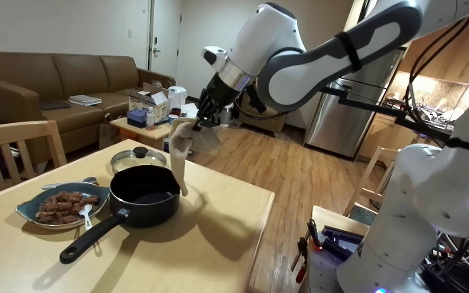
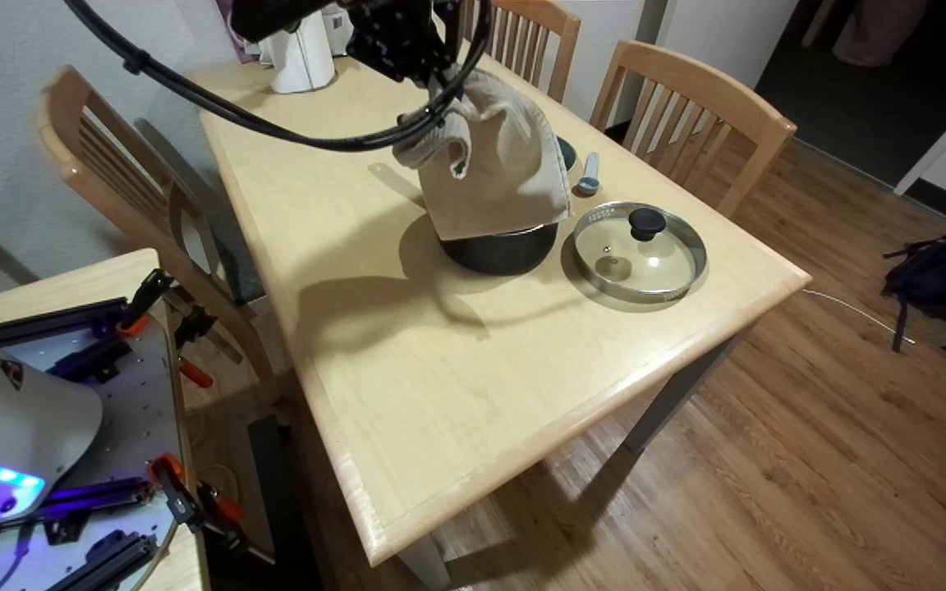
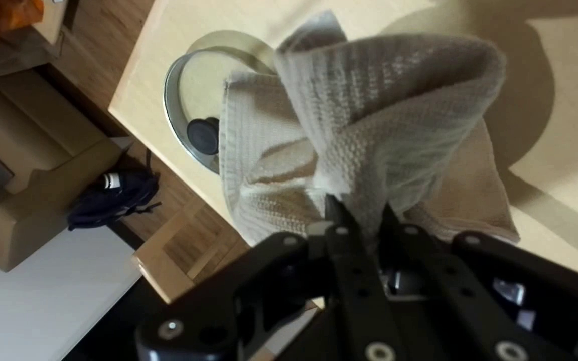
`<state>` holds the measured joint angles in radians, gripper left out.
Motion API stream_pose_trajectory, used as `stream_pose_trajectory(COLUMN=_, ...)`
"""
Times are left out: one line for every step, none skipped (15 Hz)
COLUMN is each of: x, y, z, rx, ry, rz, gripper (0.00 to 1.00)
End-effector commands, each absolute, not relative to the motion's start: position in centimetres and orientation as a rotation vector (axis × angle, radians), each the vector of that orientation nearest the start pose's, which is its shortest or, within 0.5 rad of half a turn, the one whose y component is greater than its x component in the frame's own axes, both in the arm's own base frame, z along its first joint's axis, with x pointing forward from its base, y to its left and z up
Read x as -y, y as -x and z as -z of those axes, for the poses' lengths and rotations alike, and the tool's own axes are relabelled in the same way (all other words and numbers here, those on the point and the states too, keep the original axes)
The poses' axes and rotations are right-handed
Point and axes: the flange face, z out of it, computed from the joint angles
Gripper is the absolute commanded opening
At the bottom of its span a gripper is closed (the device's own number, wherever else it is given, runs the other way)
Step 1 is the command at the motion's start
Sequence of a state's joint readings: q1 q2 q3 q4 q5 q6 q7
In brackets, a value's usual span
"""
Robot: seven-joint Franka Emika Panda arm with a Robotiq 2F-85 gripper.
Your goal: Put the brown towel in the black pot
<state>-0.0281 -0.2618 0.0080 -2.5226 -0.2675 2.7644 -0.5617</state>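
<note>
The brown towel is a light tan cloth; it hangs in folds in both exterior views and fills the middle of the wrist view. My gripper is shut on the towel's upper part, above the table. In the wrist view my fingertips pinch a bunched fold. The black pot stands upright on the table, its inside dark. The towel's lower end hangs by the pot's rim; I cannot tell whether they touch. In an exterior view the towel hides the pot's upper part. The wrist view does not show the pot.
A glass lid with a black knob lies beside the pot. A blue bowl of brown food with a white spoon stands near the pot's handle. A grey utensil lies behind the bowl. Wooden chairs stand round the table.
</note>
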Motion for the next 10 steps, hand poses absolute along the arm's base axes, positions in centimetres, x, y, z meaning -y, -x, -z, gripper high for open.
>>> stream_pose_trajectory(x=-1.5, y=-47.3, z=-43.7, rx=1.302, ry=3.077, rz=0.901, gripper=0.05)
stream_pose_trajectory(x=-1.7, y=-47.7, z=-43.5, rx=1.319, ry=3.061, rz=0.924, gripper=0.05)
stream_pose_trajectory(x=-2.0, y=-47.9, z=-43.4, rx=1.346, ry=3.033, rz=0.975, gripper=0.05)
stream_pose_trajectory(x=-2.3, y=-48.3, z=-43.2, rx=1.345, ry=3.015, rz=0.998, gripper=0.06)
stream_pose_trajectory(x=-2.5, y=-48.5, z=-42.9, rx=1.349, ry=3.010, rz=1.008, gripper=0.06)
stream_pose_trajectory(x=-2.4, y=-48.9, z=-42.2, rx=1.348, ry=3.007, rz=1.002, gripper=0.05)
stream_pose_trajectory(x=-2.2, y=-49.2, z=-41.3, rx=1.336, ry=3.002, rz=0.984, gripper=0.05)
stream_pose_trajectory(x=-1.9, y=-49.6, z=-40.2, rx=1.309, ry=3.009, rz=0.945, gripper=0.05)
stream_pose_trajectory(x=-1.5, y=-50.0, z=-39.1, rx=1.280, ry=3.021, rz=0.906, gripper=0.05)
stream_pose_trajectory(x=-1.2, y=-50.2, z=-37.8, rx=1.247, ry=3.026, rz=0.858, gripper=0.05)
